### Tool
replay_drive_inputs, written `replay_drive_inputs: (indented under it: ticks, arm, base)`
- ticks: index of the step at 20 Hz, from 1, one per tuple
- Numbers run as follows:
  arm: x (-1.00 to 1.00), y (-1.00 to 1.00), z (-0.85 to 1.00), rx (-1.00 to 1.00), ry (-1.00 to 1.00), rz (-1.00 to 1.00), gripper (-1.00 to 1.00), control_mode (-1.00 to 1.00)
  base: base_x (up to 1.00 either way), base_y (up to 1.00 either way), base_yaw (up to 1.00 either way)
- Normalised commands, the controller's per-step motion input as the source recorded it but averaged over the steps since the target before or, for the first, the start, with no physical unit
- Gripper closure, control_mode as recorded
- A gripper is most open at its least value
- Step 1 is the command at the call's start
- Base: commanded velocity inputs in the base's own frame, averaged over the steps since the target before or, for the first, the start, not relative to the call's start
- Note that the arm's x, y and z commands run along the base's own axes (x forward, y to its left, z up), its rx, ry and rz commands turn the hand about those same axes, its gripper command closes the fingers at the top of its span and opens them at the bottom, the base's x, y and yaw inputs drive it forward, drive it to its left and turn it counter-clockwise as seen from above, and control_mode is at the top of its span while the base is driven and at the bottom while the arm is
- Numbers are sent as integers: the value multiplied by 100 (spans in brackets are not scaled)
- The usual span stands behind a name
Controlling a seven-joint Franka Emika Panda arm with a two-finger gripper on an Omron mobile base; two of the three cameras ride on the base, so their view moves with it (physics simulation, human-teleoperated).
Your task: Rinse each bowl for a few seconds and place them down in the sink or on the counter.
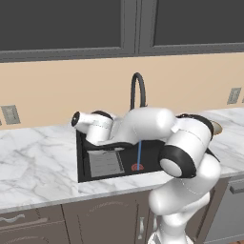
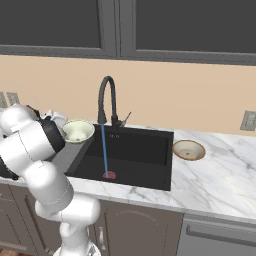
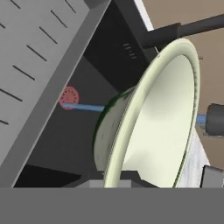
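Note:
My gripper (image 2: pixel 63 125) is shut on the rim of the pale cream-green bowl (image 2: pixel 78 131), held above the left rear corner of the black sink (image 2: pixel 142 150). The hand view shows this bowl (image 3: pixel 153 118) close up and nearly edge-on, with the gripper (image 3: pixel 114 180) at its lower rim. Left of the bowl in that view lies the grey ribbed rack (image 3: pixel 30 57). A blue water stream (image 2: pixel 104 150) falls from the black arched faucet (image 2: pixel 106 97) onto the red drain (image 2: pixel 109 175), to the right of the bowl and apart from it. The shallow beige bowl (image 2: pixel 188 149) sits on the counter (image 2: pixel 220 175) right of the sink.
My arm's elbow (image 1: pixel 183 147) bulks over the sink's right front. The rack (image 1: pixel 106 163) lies in the basin's left half. A faucet lever (image 2: pixel 125 119) stands behind the basin. Wall outlets (image 1: pixel 9 114) are on the backsplash, and dark cabinets hang above.

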Motion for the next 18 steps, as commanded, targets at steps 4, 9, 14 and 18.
replay_drive_inputs:
  ticks: [4, 9, 14, 18]
  arm:
    - [9, -23, -4, 0, 15, -14, 100, -100]
    - [4, -17, -4, 0, 11, -14, 100, -100]
    - [2, -8, -16, 0, 10, -13, 100, -100]
    - [11, -1, -21, 0, 8, -11, 100, -100]
  base:
    - [0, 0, 0]
    - [0, 0, 0]
    - [0, 0, 0]
    - [0, 0, 0]
